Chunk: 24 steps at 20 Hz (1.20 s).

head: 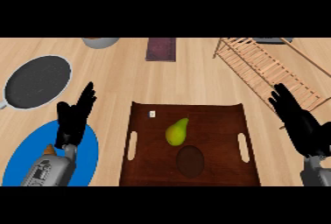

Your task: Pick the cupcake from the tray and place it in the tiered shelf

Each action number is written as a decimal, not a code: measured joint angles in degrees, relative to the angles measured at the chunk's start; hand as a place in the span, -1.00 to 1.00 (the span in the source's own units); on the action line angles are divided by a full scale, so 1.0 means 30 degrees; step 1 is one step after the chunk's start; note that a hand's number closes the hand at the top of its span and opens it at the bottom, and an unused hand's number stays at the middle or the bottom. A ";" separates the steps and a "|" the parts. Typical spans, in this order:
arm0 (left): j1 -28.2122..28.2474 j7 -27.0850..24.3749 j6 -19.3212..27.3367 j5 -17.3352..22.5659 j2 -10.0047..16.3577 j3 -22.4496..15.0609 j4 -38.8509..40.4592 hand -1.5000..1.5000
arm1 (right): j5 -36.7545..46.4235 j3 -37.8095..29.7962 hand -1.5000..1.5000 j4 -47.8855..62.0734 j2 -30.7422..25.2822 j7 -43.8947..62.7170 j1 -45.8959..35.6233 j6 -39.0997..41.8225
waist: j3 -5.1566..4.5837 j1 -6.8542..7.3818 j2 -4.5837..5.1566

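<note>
A dark brown tray (145, 170) with slot handles lies at the centre front of the counter. On it the cupcake (191, 161) shows as a dark brown oval, close to the tray's near edge. The wooden tiered shelf (262, 65) stands at the back right, its slats slanting toward the right edge. My left hand (73, 118) is open with fingers up, left of the tray and above a blue plate. To the right of the tray, my right hand (298, 122) is open too, just in front of the shelf's near end. Neither hand touches anything.
A yellow-green pear (176, 131) lies on the tray just behind the cupcake, and a small white item (152, 113) sits near the tray's far left. A dark pan (37, 82) is at back left, a blue plate (26, 157) front left, a grey bowl (100, 42) and a dark mat (161, 48) at the back.
</note>
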 measured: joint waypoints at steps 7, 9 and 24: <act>-0.1133 -0.0232 -0.1008 0.0865 0.0547 0.0884 -0.1174 0.00 | 0.2108 0.2441 1.00 -0.1282 0.0022 -0.1454 -0.4081 0.1557 | 0.0121 0.0285 -0.0042; -0.1442 0.0004 -0.1565 0.1438 0.0840 0.1321 -0.1488 0.00 | 0.2598 0.2991 -1.00 0.0173 0.1018 -0.1228 -0.5092 0.1084 | 0.0143 0.0231 -0.0005; -0.1197 0.0631 -0.2466 0.2374 0.1298 0.2579 -0.2181 0.00 | -0.0331 0.5117 -1.00 0.0170 -0.0393 0.0760 -0.8318 0.9672 | 0.0154 -0.0638 -0.0194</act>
